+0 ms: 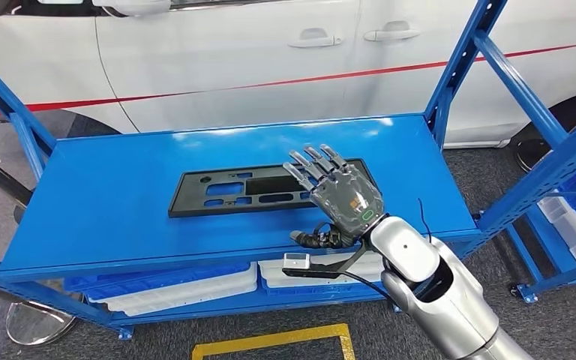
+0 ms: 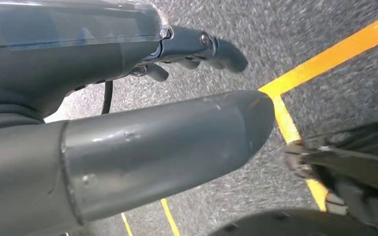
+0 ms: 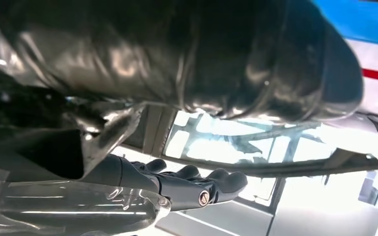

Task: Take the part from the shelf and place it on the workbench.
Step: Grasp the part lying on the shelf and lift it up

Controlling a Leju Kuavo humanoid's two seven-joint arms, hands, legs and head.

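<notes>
Reaching over the shelf, your right hand (image 1: 339, 196) hovers with its fingers (image 1: 316, 161) spread and straight, holding nothing, palm down above the right end of the part (image 1: 251, 193). That part is a long, flat black panel with several cut-outs, lying on the blue top deck of the shelf (image 1: 120, 195), its long side roughly parallel to the front edge. Because it lies flush on the deck, you probably cannot close around it from above; bring the fingers down over the far long edge or hook into 1 of the cut-outs, and let the thumb come under the near edge. A grip this far toward 1 end may let the other end droop or swing, so consider shifting toward the middle before you close. Your left hand (image 2: 142, 147) hangs low over grey floor with yellow tape lines (image 2: 325, 64); whether it is spread or curled I cannot tell. Mind the blue uprights (image 1: 461, 64) beside the deck when you lift.
</notes>
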